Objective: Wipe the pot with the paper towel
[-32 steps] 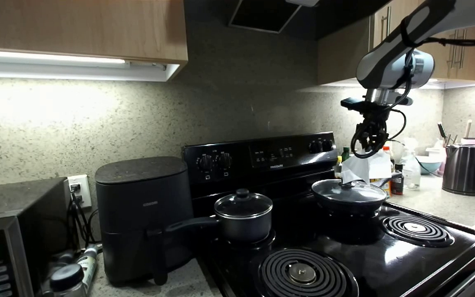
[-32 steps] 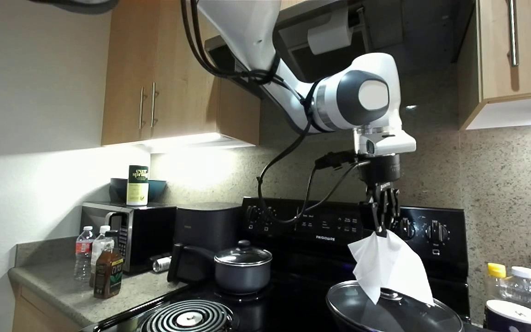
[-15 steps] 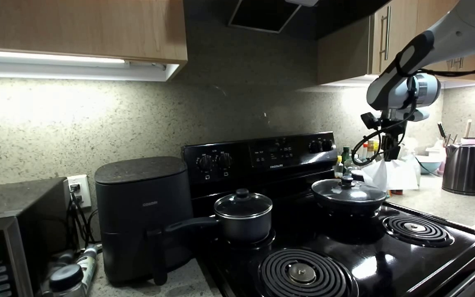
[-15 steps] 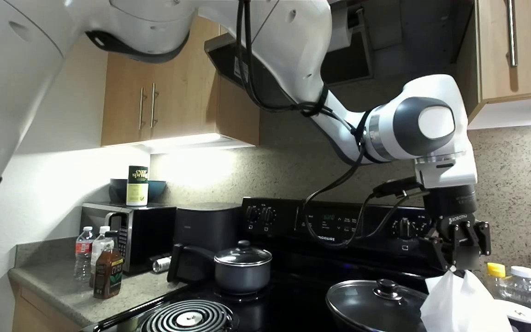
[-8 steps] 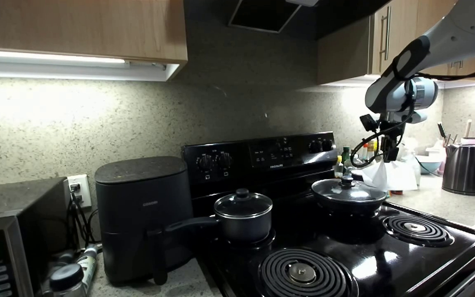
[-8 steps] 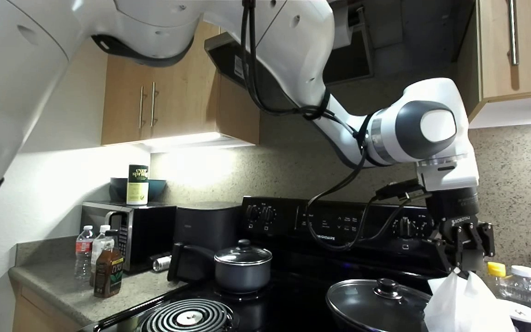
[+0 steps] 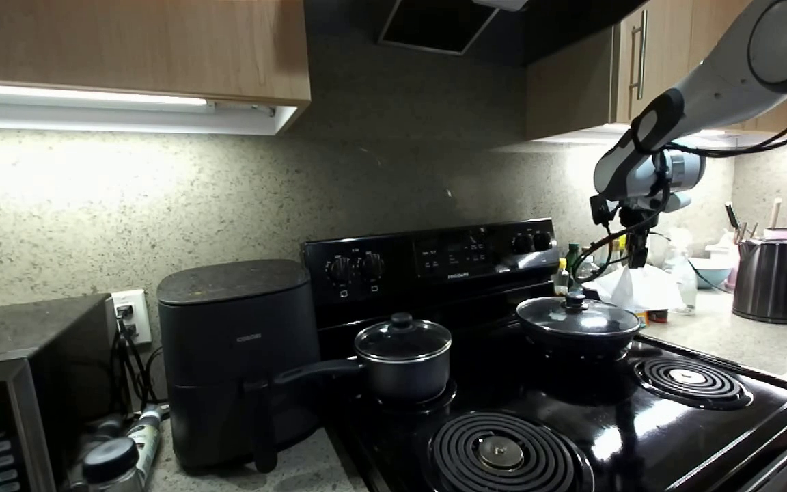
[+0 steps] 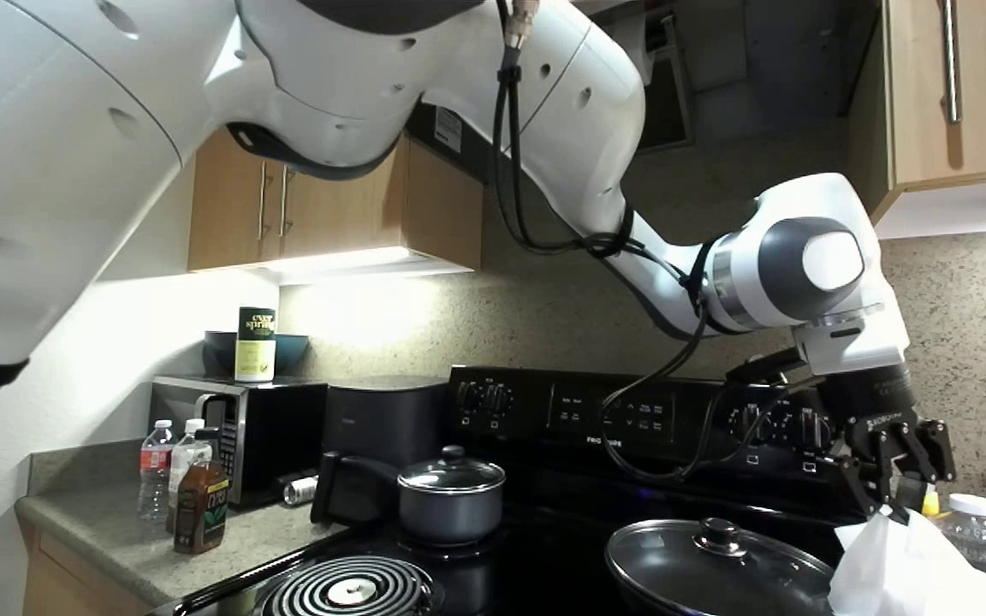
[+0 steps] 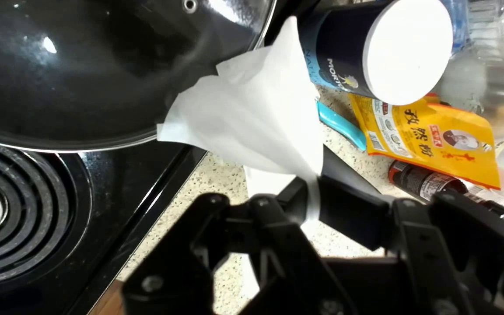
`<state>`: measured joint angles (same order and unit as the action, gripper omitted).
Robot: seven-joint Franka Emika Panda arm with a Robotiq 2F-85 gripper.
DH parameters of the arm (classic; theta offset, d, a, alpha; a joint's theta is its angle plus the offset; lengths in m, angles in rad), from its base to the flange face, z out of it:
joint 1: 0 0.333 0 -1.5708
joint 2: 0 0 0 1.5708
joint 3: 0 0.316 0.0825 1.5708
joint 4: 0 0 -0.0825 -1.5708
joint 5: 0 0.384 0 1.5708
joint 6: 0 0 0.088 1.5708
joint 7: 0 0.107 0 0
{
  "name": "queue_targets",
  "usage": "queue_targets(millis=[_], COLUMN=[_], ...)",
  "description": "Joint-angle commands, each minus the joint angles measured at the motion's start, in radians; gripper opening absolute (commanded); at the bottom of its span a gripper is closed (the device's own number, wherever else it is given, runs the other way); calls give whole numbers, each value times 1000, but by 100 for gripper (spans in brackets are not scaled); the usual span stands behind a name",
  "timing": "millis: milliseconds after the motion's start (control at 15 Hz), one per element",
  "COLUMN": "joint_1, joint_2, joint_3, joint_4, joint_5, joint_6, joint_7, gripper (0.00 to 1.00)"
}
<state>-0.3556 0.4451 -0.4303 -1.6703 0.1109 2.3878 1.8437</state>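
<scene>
- The paper towel (image 7: 639, 288) has shifted from over the lidded pot (image 7: 571, 342) to its two o'clock, in an exterior view; a lidded saucepan (image 7: 404, 374) sits at nine.
- In an exterior view, the arm (image 8: 579, 137) slopes down toward four o'clock.
- Wrist view: gripper (image 9: 313, 199) clamped on the towel, at the pot's four.

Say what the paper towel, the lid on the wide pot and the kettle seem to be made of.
Paper towel: thin, matte white paper or tissue, judging by its soft creases and limp folds.
Wide pot's lid: probably glossy glass, since it mirrors lights and seems see-through.
Kettle: likely brushed metal, from its streaky grey sheen; which metal is unclear.
</scene>
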Motion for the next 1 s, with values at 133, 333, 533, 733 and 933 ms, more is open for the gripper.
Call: queue_targets(millis=[133,333,533,733,933], joint_1=[-18,-25,-28,-36,-45], joint_2=[125,184,238,300,350], joint_3=[7,8,-1,-19,-40], joint_4=[131,189,244,306,362], joint_5=[-21,-21,-29,-40,-56], joint_6=[-160,-222,-258,-272,-270], joint_7=[15,19,37,91,170], gripper=[2,2,2,2,2])
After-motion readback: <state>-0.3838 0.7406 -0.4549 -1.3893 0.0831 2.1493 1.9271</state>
